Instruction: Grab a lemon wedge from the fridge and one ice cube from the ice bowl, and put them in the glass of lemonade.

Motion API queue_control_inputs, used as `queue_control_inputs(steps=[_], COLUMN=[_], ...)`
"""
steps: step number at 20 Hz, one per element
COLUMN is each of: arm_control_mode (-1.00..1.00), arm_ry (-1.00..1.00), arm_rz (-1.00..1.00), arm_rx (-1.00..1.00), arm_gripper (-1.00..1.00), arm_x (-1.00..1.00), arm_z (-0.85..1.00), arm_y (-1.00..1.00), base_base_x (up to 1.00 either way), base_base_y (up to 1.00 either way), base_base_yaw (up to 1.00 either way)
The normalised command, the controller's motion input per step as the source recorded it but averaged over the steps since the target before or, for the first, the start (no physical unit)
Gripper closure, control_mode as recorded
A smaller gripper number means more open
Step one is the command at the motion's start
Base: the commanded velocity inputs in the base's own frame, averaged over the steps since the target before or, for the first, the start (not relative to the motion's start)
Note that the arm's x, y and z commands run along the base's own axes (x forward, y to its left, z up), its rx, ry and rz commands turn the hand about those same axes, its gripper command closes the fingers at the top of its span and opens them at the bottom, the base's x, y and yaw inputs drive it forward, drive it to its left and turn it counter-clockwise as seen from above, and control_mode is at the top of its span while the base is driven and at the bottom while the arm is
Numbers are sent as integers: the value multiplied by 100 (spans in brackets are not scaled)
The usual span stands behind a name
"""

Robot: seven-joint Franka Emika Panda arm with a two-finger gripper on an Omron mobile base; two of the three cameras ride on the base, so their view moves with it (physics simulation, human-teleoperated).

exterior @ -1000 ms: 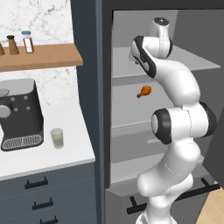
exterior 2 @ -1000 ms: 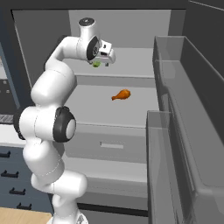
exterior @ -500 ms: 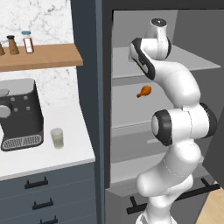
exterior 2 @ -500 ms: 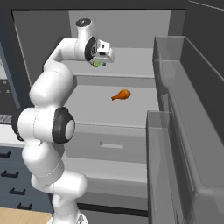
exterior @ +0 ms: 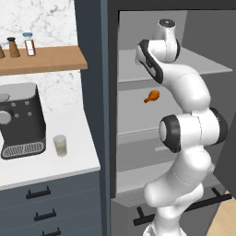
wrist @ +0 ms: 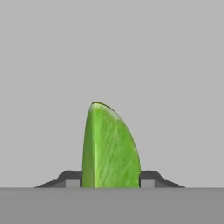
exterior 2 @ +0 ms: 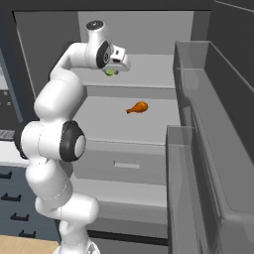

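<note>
Inside the open fridge (exterior 2: 149, 30), gripper (wrist: 111, 181) pinches a green lemon wedge (wrist: 109, 148) above upper shelf; drumstick (exterior 2: 138, 107) lies on shelf below, well apart.

Two base views behind the arm, left and right, sharing the fridge (exterior: 152, 115) shelves, hand view close up.

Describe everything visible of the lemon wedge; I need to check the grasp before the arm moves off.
The lemon wedge is green with a pale edge and fine fibres on its cut face. It stands upright between the tool fingers, which press it from both sides. From the right base view it shows as a small green bit under the tool, above the fridge's upper shelf.
</note>
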Motion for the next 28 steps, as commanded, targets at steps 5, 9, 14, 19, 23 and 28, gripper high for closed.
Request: queue_control_inputs(steps=[5, 9, 14, 19, 23, 28], arm_control_mode=[-100, -100, -100, -100, -100, -100], arm_ry=[-5, -14, -16, -9, -4, 0], arm_rz=[-2, 0, 2, 2, 8, 9], arm_rx=[0, 2, 0, 0, -2, 0], arm_gripper=[100, 100, 100, 100, 100, 100], arm_x=[-100, -100, -100, -96, -59, -26], arm_z=[-36, -5, 0, -5, -21, -8], arm_y=[-51, -59, -18, 1, 13, 9], base_base_x=[0, 0, 0, 0, 0, 0], base_base_y=[0, 0, 0, 0, 0, 0], base_base_yaw=[0, 0, 0, 0, 0, 0])
